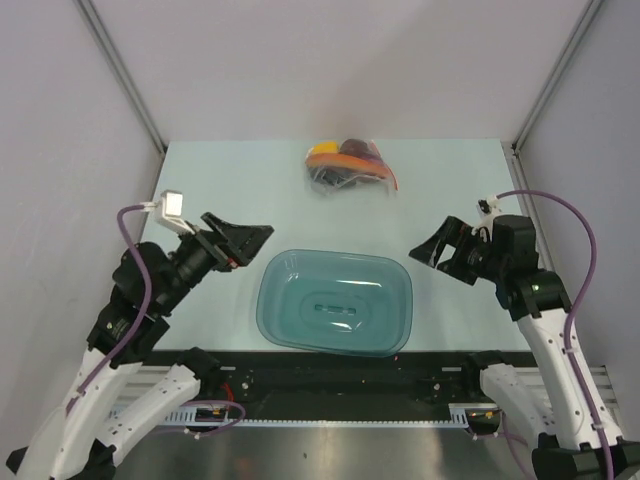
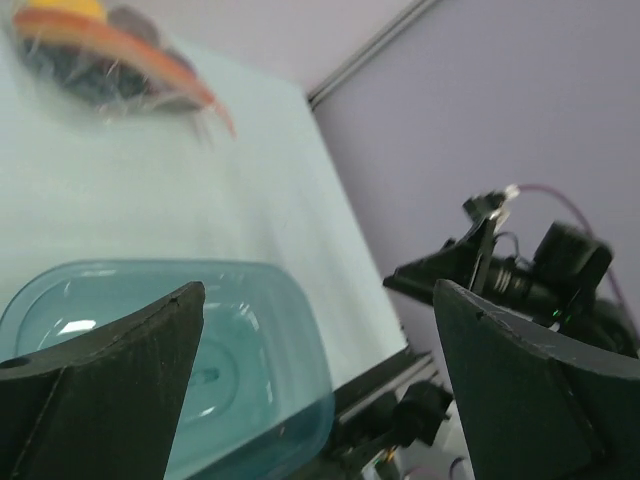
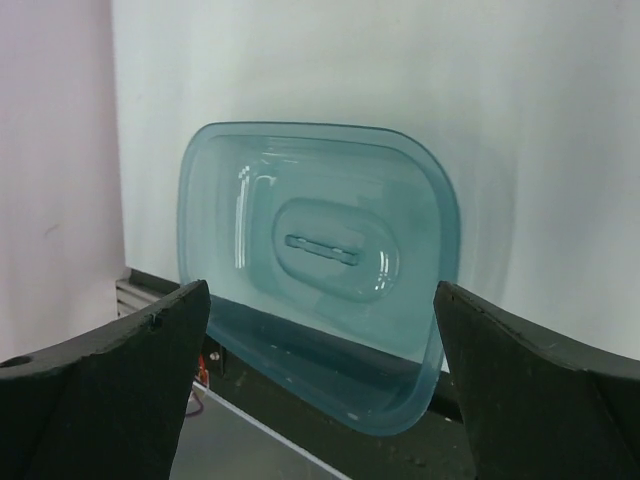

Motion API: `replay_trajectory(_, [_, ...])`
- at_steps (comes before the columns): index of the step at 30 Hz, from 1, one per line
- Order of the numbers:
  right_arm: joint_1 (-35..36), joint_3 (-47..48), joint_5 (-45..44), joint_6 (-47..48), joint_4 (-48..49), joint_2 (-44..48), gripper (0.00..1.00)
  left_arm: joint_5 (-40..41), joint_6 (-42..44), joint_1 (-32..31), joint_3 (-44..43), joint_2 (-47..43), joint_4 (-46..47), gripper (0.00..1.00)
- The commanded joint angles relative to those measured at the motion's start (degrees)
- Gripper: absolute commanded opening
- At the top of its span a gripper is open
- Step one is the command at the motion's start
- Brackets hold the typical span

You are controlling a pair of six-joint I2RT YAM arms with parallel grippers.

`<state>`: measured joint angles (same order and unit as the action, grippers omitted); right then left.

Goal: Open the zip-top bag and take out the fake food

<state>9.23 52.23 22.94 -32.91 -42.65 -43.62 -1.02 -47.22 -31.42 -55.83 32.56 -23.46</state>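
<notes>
Nothing of the task is judged to have been done yet. The small clear crinkly zip-top bag with the orange-red zip strip [image 1: 350, 172] is seen lying on the pale green tabletop [image 1: 200, 180], well beyond the teal translucent rectangular plastic tub [image 1: 290, 320], on the tub's far side and slightly to its right, and it is touched by neither arm. The small plastic fake food [image 1: 345, 153] is packed inside it (orange, yellow and dark purple shapes can be made out through the film, but the separate pieces cannot be told apart), and no piece is seen outside the bag or in the tub. Whether the zip strip is fully sealed cannot be told from these views. The left gripper [image 1: 252, 248] is held in the air just to the left of the tub, its jaws spread wide with nothing between them; the right gripper [image 1: 428, 258] is held likewise just to the right of the tub, jaws wide and empty. Every step is therefore taken to remain: the bag is to be reached, steadied and pulled open at its mouth, and the toy pieces are to be taken out.
</notes>
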Motion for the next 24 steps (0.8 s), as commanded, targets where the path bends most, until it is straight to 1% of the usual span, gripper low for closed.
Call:
replay_trajectory(1, [-0.2,2.0,-4.0,0.0,-0.7,-4.5,1.0,-5.5,7.4,0.4,-4.4,2.3,-12.0,1.0])
replay_trajectory(5, [-0.2,2.5,-4.1,-0.8,4.0,-9.0,1.0,-7.2,10.9,0.4,-6.0,2.9,-15.4,1.0])
replay_trajectory(8, [-0.2,2.6,-3.4,-2.2,9.5,-12.6,1.0,-9.2,13.7,0.4,-7.2,3.4,-17.7,1.0])
replay_trajectory(12, [-0.1,3.0,-2.5,-5.1,18.6,-19.0,1.0,-10.5,16.7,0.3,-8.4,4.3,-20.8,1.0])
replay_trajectory(13, [0.0,3.4,-2.2,-5.6,19.8,-22.8,1.0,-10.8,17.6,0.4,-8.7,4.5,-21.1,1.0])
replay_trajectory(14, [0.0,4.1,-2.1,-6.1,20.9,-24.4,1.0,-12.4,18.1,0.3,-8.6,4.6,-21.1,1.0])
replay_trajectory(17, [0.0,7.7,-1.9,-6.7,25.4,-32.6,1.0,-13.1,19.5,0.4,-8.3,5.1,-21.2,1.0])
replay_trajectory(20, [-0.1,14.9,-0.8,-7.4,25.6,-42.2,1.0,-13.3,19.3,0.4,-8.2,6.5,-20.1,1.0])
replay_trajectory(21, [-0.1,19.4,-0.4,-7.3,25.7,-44.6,1.0,-13.8,19.0,0.4,-8.2,7.2,-19.6,1.0])
replay_trajectory(22, [-0.2,21.3,-0.5,-7.3,25.7,-49.5,1.0,-14.2,18.6,0.4,-8.0,7.7,-18.9,1.0])
replay_trajectory(24, [-0.4,25.2,-0.4,-8.7,26.6,-54.1,1.0,-15.7,18.2,0.4,-7.7,9.5,-16.4,1.0])
